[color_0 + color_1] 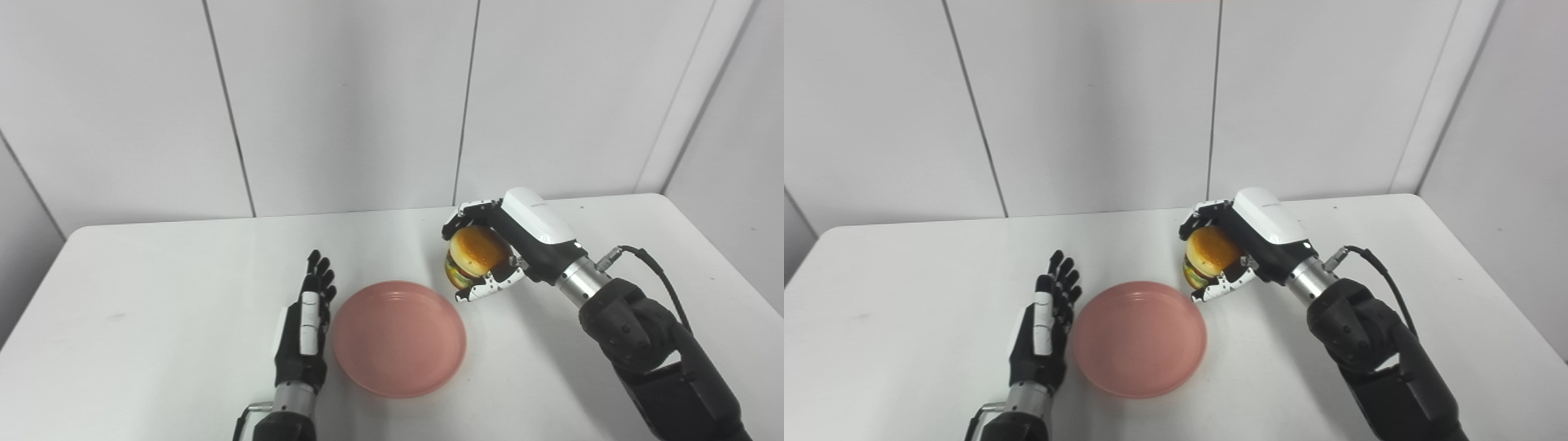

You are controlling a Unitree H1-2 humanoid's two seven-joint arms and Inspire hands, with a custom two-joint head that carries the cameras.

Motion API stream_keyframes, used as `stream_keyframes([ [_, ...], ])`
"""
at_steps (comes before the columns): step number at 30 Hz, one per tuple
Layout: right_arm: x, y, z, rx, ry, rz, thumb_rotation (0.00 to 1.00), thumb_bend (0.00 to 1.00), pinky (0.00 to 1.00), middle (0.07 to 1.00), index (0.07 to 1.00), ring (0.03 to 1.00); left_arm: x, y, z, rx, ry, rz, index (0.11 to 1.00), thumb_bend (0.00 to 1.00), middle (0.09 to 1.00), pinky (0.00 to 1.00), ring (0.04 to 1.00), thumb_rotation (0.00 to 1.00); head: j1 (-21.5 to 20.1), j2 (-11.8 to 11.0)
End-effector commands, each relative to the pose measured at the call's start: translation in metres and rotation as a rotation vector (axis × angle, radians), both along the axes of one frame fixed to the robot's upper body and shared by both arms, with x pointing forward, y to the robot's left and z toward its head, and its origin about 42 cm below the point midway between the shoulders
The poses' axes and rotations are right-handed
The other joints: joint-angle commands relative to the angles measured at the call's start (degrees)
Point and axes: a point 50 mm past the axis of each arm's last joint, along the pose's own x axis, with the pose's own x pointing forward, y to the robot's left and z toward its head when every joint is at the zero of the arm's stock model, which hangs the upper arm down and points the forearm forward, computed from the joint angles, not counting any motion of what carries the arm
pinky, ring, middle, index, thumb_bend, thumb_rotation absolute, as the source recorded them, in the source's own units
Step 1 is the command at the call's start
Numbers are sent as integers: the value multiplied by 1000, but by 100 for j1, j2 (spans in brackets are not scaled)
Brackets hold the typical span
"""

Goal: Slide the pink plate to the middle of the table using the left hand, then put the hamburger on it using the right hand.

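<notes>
The pink plate [398, 337] lies empty near the middle of the white table [153, 306]. My left hand [306, 324] is open with its fingers straight, standing on edge just beside the plate's left rim. My right hand [502, 245] is shut on the hamburger [473, 254] and holds it above the table, just past the plate's far right rim. The hamburger has an orange bun with green and dark layers. The same scene shows in the right eye view, with the plate [1139, 338], the left hand [1044, 331] and the hamburger [1209, 254].
The table's back edge meets a white panelled wall [343, 104]. The table's right edge [723, 257] runs close to the right arm. A black cable [658, 269] loops off the right forearm.
</notes>
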Motion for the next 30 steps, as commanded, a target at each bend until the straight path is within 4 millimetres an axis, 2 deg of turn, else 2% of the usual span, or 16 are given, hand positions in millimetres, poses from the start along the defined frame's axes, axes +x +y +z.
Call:
stream_keyframes([
  [1,2,17,20,11,-54,66,0,516,407,479,510,432,-20,-11,-26,-13,72,9,998,747,997,1000,995,1000,131,-2],
  [5,6,43,14,9,-21,133,0,515,370,472,520,416,-19,-19,-26,-18,60,27,987,719,985,989,984,1000,363,-25],
  [8,8,54,9,7,14,172,0,515,373,479,517,417,-19,-24,-25,-14,51,32,992,707,987,992,983,1000,568,-7],
  [11,9,62,4,6,45,196,0,513,331,482,523,397,-19,-27,-25,5,39,43,988,704,982,970,976,1000,647,-4],
  [17,15,62,-13,-31,64,227,0,510,317,472,534,383,-19,-30,-23,10,44,54,983,693,980,955,970,1000,680,15],
  [23,12,60,-26,-125,78,214,0,508,293,468,539,362,-18,-30,-23,21,42,48,979,694,975,945,964,1000,694,13],
  [30,14,60,-33,-187,94,186,0,508,281,459,541,359,-18,-29,-23,31,46,44,979,702,972,952,966,1000,630,32],
])
